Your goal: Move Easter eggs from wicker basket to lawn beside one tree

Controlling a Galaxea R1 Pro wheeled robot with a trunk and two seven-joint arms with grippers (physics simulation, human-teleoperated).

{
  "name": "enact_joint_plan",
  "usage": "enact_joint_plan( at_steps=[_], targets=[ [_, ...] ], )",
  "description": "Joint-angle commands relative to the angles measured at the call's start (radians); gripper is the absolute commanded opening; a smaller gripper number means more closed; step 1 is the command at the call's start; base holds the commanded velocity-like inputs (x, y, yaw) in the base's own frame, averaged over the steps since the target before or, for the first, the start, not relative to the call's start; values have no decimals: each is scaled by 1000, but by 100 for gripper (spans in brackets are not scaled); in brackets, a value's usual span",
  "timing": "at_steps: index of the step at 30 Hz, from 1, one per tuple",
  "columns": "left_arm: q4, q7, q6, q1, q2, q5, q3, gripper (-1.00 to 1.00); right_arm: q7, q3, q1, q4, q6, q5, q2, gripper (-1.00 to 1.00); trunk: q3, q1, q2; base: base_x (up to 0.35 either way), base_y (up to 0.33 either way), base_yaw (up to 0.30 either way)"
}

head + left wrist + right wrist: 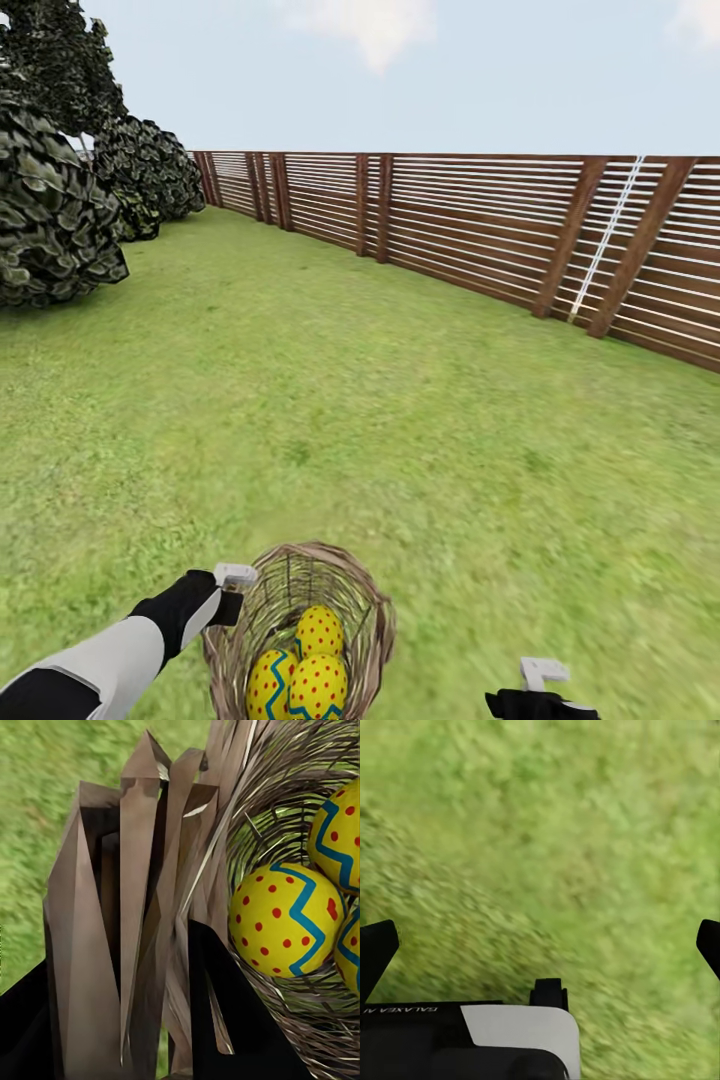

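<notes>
On the lawn (380, 400), at the lower edge of the head view, the wicker basket (365, 600) is seen with the three Easter eggs (318, 685) lying together inside it, touching one another. The left end effector (232, 590) is placed at the basket's left rim, and in the left wrist view the woven brown twigs of that rim (142, 907) are seen passing between its dark fingers (225, 1020), so the rim appears to be gripped; how tightly the jaws are closed on it cannot be told for certain. In that same view the eggs are shown just beyond the rim, one of them (289, 919) fully visible with its yellow shell, red dots and blue zigzag band, and parts of two more are seen at the edge beside it. The right end effector (540, 685) is held low at the right of the basket, apart from it, above bare grass. In the right wrist view its two dark fingertips (376, 949) are seen far apart at opposite edges of the picture, with nothing but grass (555, 855) between them, so it is spread wide and nothing is held in it. Dark leafy bushes (50, 210) are seen at the far left of the lawn, and a slatted wooden fence (480, 225) is run along its far side under a pale sky.
</notes>
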Motion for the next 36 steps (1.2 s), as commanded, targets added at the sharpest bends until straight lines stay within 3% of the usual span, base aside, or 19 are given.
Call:
enact_joint_plan(
  at_steps=[1,36],
  targets=[
    [-2,5,5,0,2,14,-6,-100,8,-8,0,-3,5,10,1,100,2,-4,6,0,0,294],
    [0,6,5,0,2,14,-6,-100,8,-8,0,-2,4,8,2,100,112,-138,251,0,0,294]
  ],
)
